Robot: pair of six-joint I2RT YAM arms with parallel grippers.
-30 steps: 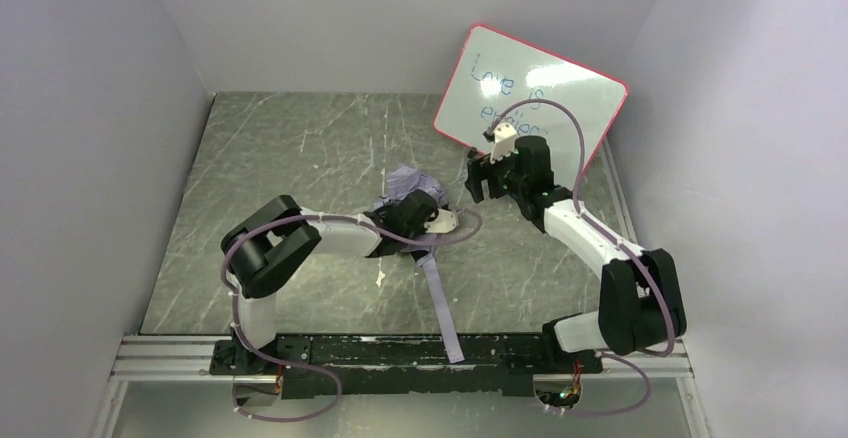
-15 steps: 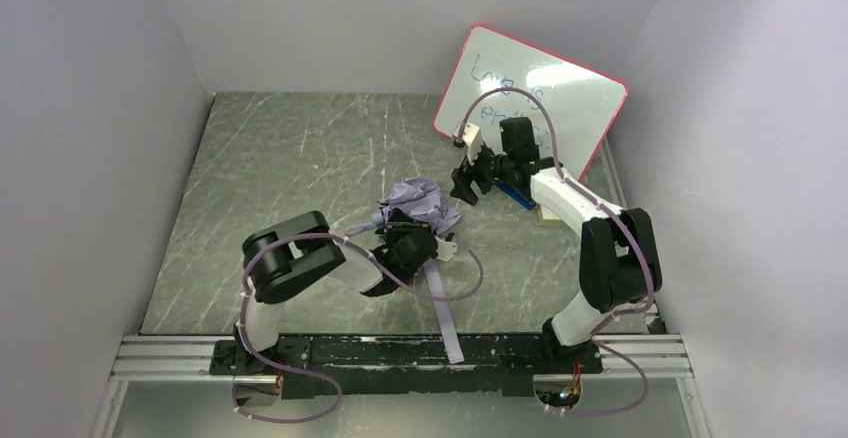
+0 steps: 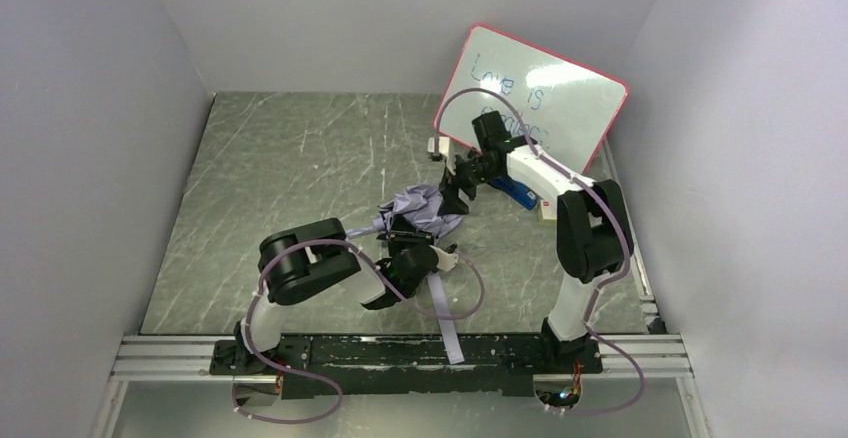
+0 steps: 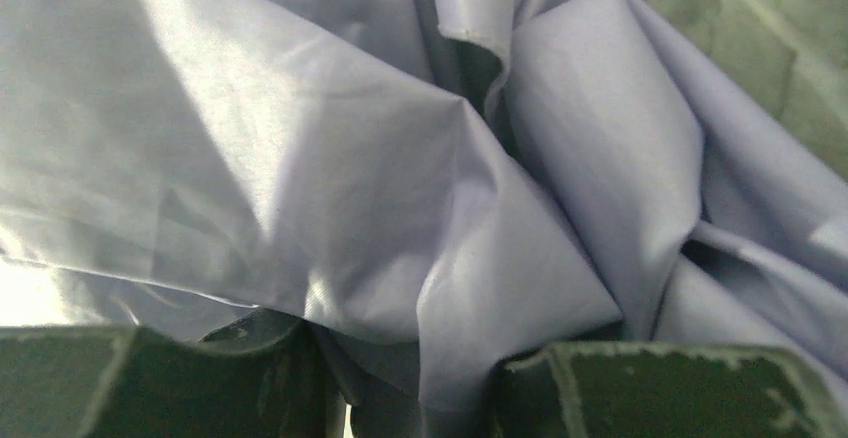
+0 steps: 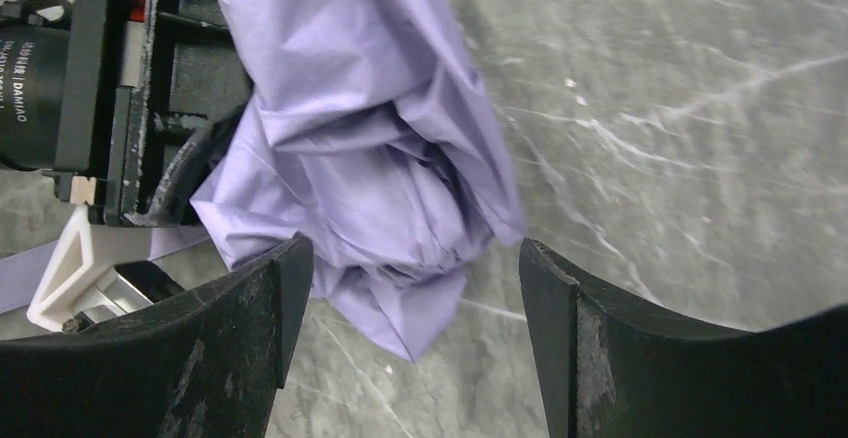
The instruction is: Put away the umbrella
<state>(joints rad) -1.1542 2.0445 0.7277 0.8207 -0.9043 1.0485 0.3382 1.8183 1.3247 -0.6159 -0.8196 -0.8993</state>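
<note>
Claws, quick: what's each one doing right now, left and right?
Left claw: closed on the umbrella fabric.
Right claw: open, fingers spread either side of the bunched fabric, not gripping it.

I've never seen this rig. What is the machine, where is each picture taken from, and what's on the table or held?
Two robot arms are bolted at the near edge of a table. One picture looks down from above; the other two come from a camera on each wrist. The left tool grips the umbrella, a crumpled lavender bundle. The right tool is open, facing the bundle's free end. A red-framed whiteboard stands at the back right, and a lavender strip lies near the arms' bases.
</note>
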